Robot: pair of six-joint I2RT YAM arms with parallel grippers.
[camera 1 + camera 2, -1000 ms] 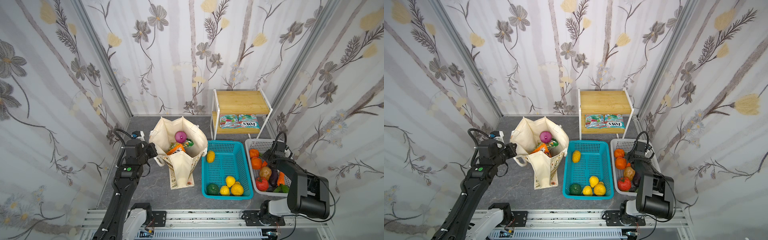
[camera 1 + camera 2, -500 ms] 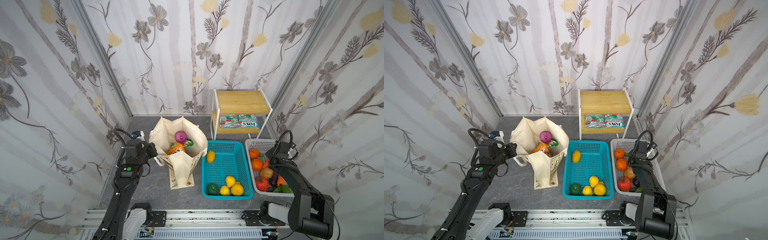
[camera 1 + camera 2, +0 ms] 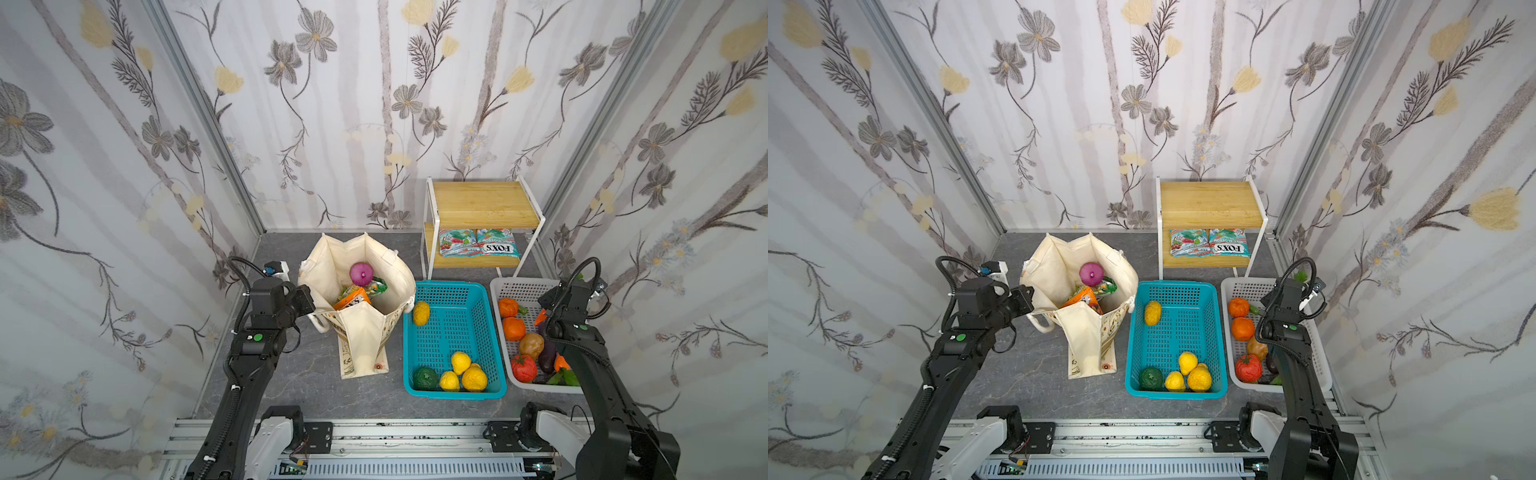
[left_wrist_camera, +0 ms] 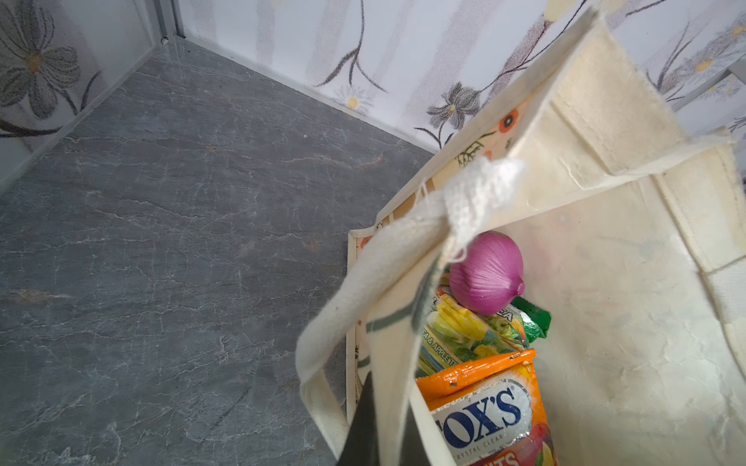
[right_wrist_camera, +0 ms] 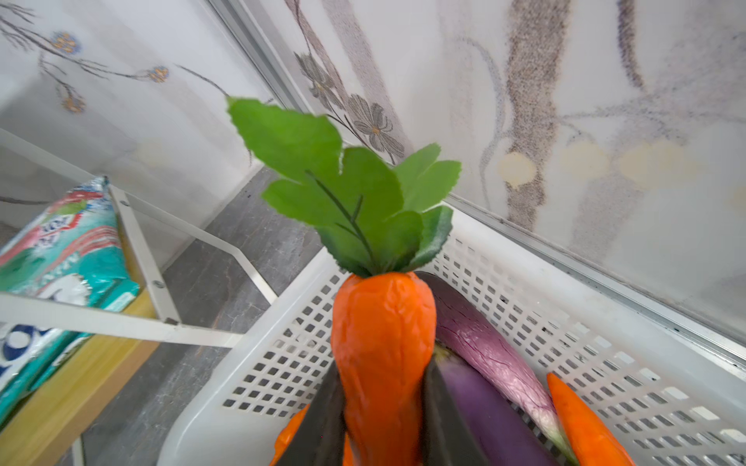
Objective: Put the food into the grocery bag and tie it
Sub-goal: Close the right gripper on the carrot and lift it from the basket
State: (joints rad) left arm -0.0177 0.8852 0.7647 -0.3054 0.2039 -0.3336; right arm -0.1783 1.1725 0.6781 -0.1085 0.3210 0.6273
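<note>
Several fruits (image 3: pixel 460 362) lie in teal basket (image 3: pixel 453 284), lower centre; vegetables (image 3: pixel 515 328) in white basket (image 3: pixel 524 286), lower right. Right gripper (image 5: pixel 381 387) pinches carrot (image 5: pixel 383 335) above it, long axis in line with gripper, leaves (image 3: pixel 1299 276) up-frame. Left gripper (image 4: pixel 383 435) clamped on grocery bag (image 3: pixel 332 266) rim, centre-left. Onion (image 4: pixel 486 272), orange packet (image 4: pixel 480 411), green packet (image 4: pixel 472 335) inside. Most food not yet bagged; bag untied.
</note>
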